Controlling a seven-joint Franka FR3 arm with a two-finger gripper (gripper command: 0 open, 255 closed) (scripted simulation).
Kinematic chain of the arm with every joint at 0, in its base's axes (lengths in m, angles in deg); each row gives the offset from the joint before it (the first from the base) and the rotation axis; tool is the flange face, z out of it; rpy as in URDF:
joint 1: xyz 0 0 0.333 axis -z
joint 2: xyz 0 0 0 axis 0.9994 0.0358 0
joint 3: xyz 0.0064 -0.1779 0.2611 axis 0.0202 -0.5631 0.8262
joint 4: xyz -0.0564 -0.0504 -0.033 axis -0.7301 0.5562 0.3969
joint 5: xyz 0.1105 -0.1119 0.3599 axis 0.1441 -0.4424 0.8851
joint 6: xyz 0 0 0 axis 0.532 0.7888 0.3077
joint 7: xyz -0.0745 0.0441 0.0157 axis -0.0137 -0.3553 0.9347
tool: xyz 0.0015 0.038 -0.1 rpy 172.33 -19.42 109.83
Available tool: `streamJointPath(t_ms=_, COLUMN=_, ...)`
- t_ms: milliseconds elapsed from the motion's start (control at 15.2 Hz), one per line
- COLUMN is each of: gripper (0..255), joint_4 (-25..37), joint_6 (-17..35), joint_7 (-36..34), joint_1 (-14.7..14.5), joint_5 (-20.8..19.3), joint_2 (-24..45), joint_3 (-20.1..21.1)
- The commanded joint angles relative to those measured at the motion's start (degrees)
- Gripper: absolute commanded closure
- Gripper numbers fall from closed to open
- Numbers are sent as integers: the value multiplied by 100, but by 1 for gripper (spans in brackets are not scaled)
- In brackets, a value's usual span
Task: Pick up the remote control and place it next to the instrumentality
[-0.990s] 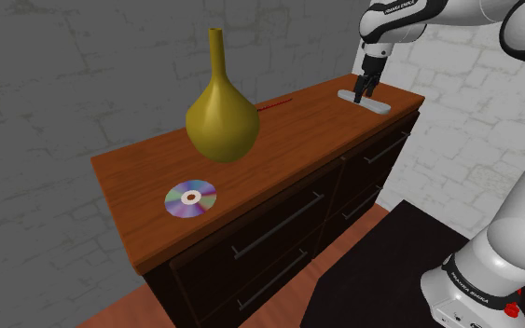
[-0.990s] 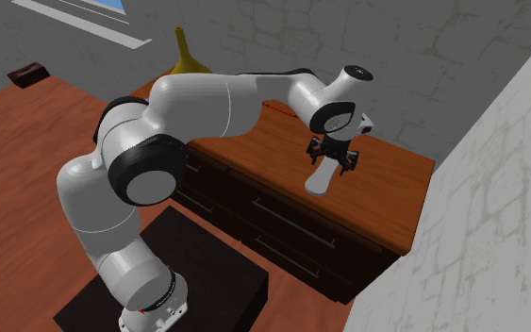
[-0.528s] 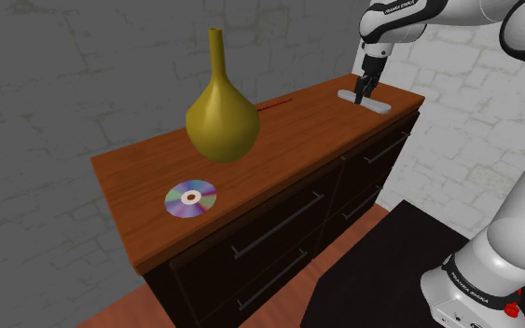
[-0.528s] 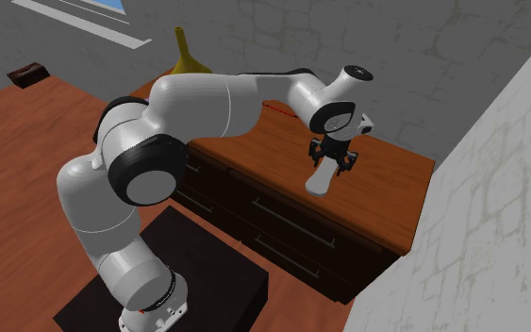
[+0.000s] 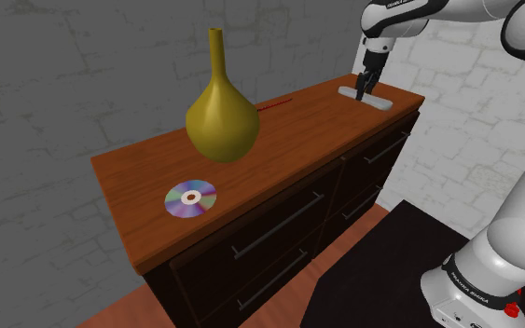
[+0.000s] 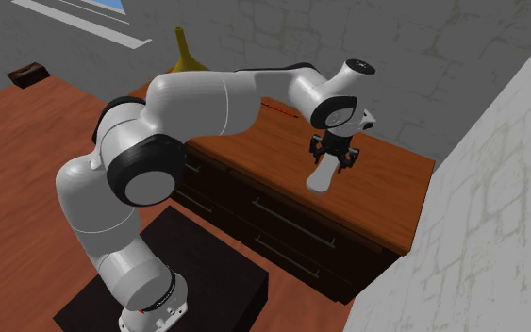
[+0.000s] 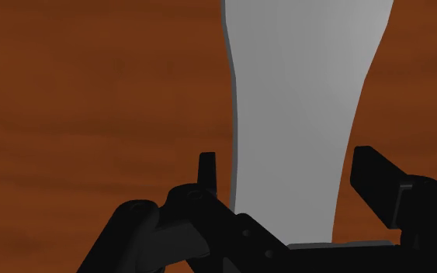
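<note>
A flat pale grey remote control (image 5: 376, 100) is at the far right end of the wooden dresser top (image 5: 288, 140) in the shoulder view. My black gripper (image 5: 363, 89) comes down on it from above and is shut on its narrow middle. In the wrist view the remote (image 7: 302, 101) runs away from the hand, clasped between the two fingers (image 7: 207, 169). In the second exterior view the gripper (image 6: 334, 161) holds the remote (image 6: 320, 178) just above the dresser top (image 6: 386, 193). A thin red stick-like object (image 5: 275, 103) lies near the dresser's back edge.
A tall olive-gold vase (image 5: 221, 112) stands mid-dresser, and a shiny disc (image 5: 191, 198) lies near the front left corner. The dresser has dark drawers (image 5: 279, 233) below. A stone wall (image 6: 480, 217) stands close beside the dresser's remote end.
The fingers closed from wide apart onto the remote. The hand and remote have since risen slightly off the dresser top.
</note>
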Motion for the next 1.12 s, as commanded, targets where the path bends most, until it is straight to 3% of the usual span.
streamJointPath(t_ms=0, gripper=255, joint_4=121, joint_6=-154, joint_7=-13, joint_1=-1, joint_5=-15, joint_2=-36, joint_3=-4)
streamJointPath(t_ms=792, gripper=255, joint_4=968, joint_6=-1028, joint_7=-39, joint_1=24, joint_5=-37, joint_2=-65, joint_3=-22)
streamJointPath(t_ms=1056, gripper=255, joint_4=205, joint_6=-830, joint_7=-574, joint_1=-331, joint_5=-240, joint_2=-675, joint_3=163)
